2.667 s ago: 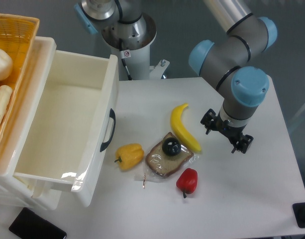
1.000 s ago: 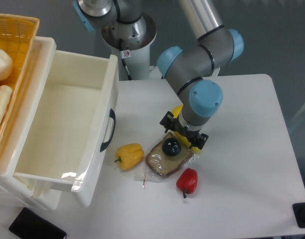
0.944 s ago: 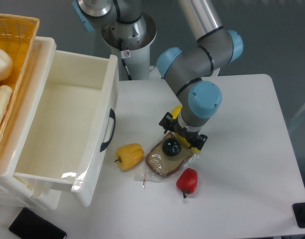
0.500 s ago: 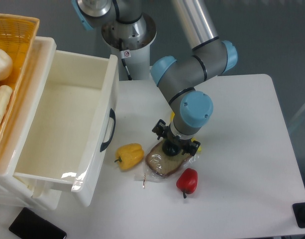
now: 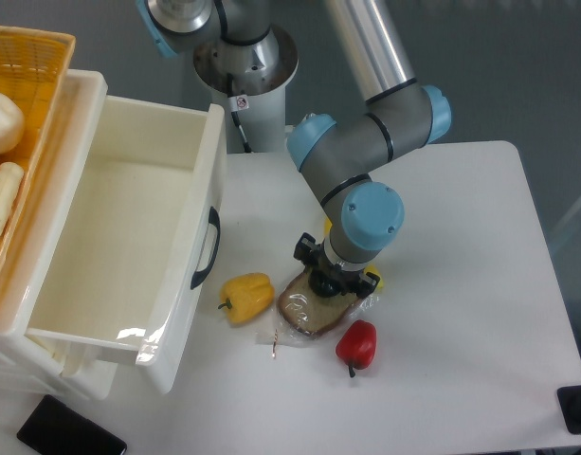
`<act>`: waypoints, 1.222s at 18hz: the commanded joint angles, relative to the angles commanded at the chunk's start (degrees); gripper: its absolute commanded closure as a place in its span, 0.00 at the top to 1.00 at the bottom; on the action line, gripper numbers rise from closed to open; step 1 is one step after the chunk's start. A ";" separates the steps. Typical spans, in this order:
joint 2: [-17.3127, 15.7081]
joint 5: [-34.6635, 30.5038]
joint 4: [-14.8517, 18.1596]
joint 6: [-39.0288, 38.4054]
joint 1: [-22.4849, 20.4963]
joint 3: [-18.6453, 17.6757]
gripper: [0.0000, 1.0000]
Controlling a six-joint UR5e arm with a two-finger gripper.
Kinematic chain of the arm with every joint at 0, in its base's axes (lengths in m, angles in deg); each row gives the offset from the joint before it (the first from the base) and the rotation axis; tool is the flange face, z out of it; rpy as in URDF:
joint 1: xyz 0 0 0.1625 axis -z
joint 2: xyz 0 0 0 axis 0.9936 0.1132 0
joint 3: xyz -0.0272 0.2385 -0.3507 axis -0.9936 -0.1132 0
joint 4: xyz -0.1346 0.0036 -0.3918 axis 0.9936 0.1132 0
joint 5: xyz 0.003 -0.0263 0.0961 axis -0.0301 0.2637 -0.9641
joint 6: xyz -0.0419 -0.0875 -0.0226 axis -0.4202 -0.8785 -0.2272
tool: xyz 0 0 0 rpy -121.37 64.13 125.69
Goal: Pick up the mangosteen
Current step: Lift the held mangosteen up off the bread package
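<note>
A dark phone (image 5: 70,431) lies at the bottom left edge, in front of a white drawer unit. On the white table (image 5: 480,313), nearest the viewer, sits a red bell pepper (image 5: 356,345). Just behind and to its left lies a brown bread slice (image 5: 307,310) in clear wrap, with a yellow bell pepper (image 5: 246,296) a little further left. The mangosteen (image 5: 325,282), a small glossy black ball, rests on the far end of the bread slice. The gripper (image 5: 334,275) is directly over the mangosteen, its two black fingers (image 5: 303,250) spread on either side of the fruit; the wrist hides the tips, so contact with the fruit cannot be told. A banana (image 5: 372,278) peeks out yellow just right of the gripper. To the left, the open white drawer (image 5: 129,237) extends from its unit, and an orange basket (image 5: 20,142) sits on top at the far left.
</note>
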 joint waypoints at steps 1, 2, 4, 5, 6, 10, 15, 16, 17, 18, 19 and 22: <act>0.00 0.00 0.09 0.09 0.00 0.00 0.54; 0.00 0.00 0.00 0.17 0.00 0.00 0.45; -0.17 0.00 0.09 0.44 -0.09 0.26 0.26; -0.26 0.00 0.09 0.44 -0.09 0.52 0.23; -0.26 0.00 0.17 0.44 -0.09 0.96 0.23; -0.70 0.00 0.18 0.79 -0.44 3.68 0.23; -1.05 -0.09 0.35 5.53 -2.37 7.99 0.15; -1.05 -0.26 0.35 7.36 -2.72 8.61 0.15; -0.97 -1.05 0.53 10.43 -2.99 9.40 0.13; -0.88 -2.45 0.79 12.90 -3.08 10.45 0.10; -0.88 -3.24 1.05 13.96 -3.16 11.76 0.10; -0.88 -3.43 1.23 14.15 -3.16 15.19 0.10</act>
